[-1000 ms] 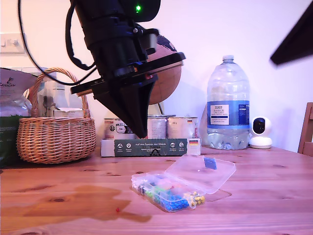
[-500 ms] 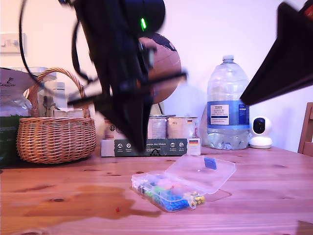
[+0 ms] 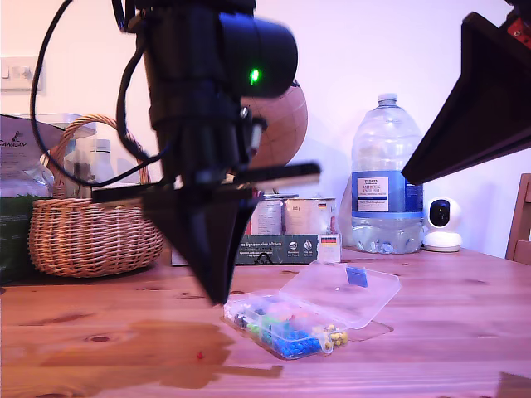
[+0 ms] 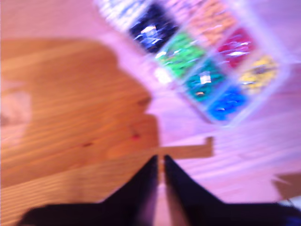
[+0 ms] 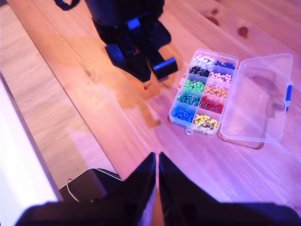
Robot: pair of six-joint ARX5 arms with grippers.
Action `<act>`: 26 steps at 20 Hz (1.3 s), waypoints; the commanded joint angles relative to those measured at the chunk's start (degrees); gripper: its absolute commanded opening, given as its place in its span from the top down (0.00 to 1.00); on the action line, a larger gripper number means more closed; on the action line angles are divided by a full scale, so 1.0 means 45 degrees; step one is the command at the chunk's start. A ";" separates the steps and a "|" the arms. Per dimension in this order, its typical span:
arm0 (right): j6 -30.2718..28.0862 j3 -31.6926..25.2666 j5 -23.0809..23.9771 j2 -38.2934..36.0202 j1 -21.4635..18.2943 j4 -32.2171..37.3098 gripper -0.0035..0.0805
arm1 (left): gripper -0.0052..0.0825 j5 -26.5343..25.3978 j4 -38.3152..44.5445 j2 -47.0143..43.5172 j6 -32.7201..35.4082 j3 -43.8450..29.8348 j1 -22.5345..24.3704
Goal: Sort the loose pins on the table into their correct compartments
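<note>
Dropping lower now, my first hand (image 3: 217, 292) nears the red pin (image 3: 199, 355) on the desk (image 3: 99, 348) beside the box (image 3: 286, 325); fingers approx closed, empty. Sorting prob. barely begun.

First wrist view smeared by motion blur, compartments (image 4: 207, 61) reduced to colour patches, red pin (image 4: 136, 137) a mere speck, second gripper (image 3: 485, 99) cropped by exterior view's right edge, basket (image 3: 91, 232) partly hidden behind first gripper (image 3: 217, 298).
</note>
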 commanded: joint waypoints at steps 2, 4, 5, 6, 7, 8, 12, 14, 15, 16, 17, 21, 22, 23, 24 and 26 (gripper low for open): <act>0.0044 -0.0024 -0.0651 0.0068 0.0058 0.0117 0.97 | 0.75 -0.0175 -0.0010 0.0335 -0.0131 -0.0112 -0.0092; 0.0039 -0.0024 -0.1069 0.0068 0.0058 0.0121 0.97 | 0.75 -0.0248 0.0019 0.0350 -0.0272 -0.0112 -0.0087; 0.0044 -0.0024 -0.1083 0.0068 0.0058 0.0121 0.97 | 0.75 -0.0301 0.0044 0.0355 -0.0316 -0.0112 -0.0087; 0.0044 -0.0024 -0.1088 0.0068 0.0058 0.0126 0.97 | 0.75 -0.0301 0.0131 0.0374 -0.0316 -0.0112 -0.0087; 0.0039 -0.0024 -0.1083 0.0068 0.0058 0.0126 0.97 | 0.75 -0.0301 0.0267 0.0393 -0.0316 -0.0112 -0.0078; 0.0044 -0.0024 -0.1083 0.0068 0.0058 0.0126 0.97 | 0.75 -0.0301 0.0369 0.0423 -0.0311 -0.0112 -0.0078; 0.0044 -0.0024 -0.1088 0.0068 0.0058 0.0151 0.97 | 0.75 -0.0277 0.0228 0.0670 -0.0316 -0.0112 -0.0078; 0.0044 -0.0024 -0.1088 0.0068 0.0058 0.0219 0.97 | 0.75 -0.0277 0.0092 0.0821 -0.0316 -0.0112 -0.0078; 0.0044 -0.0024 -0.1088 0.0068 0.0058 0.0223 0.97 | 0.75 -0.0277 0.0029 0.0933 -0.0316 -0.0112 -0.0078; 0.0049 -0.0024 -0.1093 0.0068 0.0058 0.0223 0.97 | 0.75 -0.0272 -0.0024 0.0996 -0.0321 -0.0112 -0.0078; 0.0049 -0.0024 -0.1093 0.0068 0.0058 0.0219 0.97 | 0.75 -0.0272 -0.0039 0.1078 -0.0321 -0.0112 -0.0078; 0.0044 -0.0024 -0.1103 0.0068 0.0058 0.0219 0.97 | 0.75 -0.0272 0.0024 0.1200 -0.0316 -0.0112 -0.0019; 0.0049 -0.0024 -0.1103 0.0068 0.0058 0.0219 0.97 | 0.75 -0.0277 0.0005 0.1224 -0.0316 -0.0112 0.0019; 0.0044 -0.0024 -0.1107 0.0068 0.0058 0.0219 0.97 | 0.75 -0.0267 0.0029 0.1239 -0.0311 -0.0117 0.0063; 0.0044 -0.0024 -0.1107 0.0068 0.0058 0.0219 0.97 | 0.75 -0.0277 0.0068 0.1248 -0.0311 -0.0117 0.0083; 0.0044 -0.0024 -0.1107 0.0068 0.0058 0.0219 0.97 | 0.75 -0.0272 0.0068 0.1248 -0.0311 -0.0117 0.0160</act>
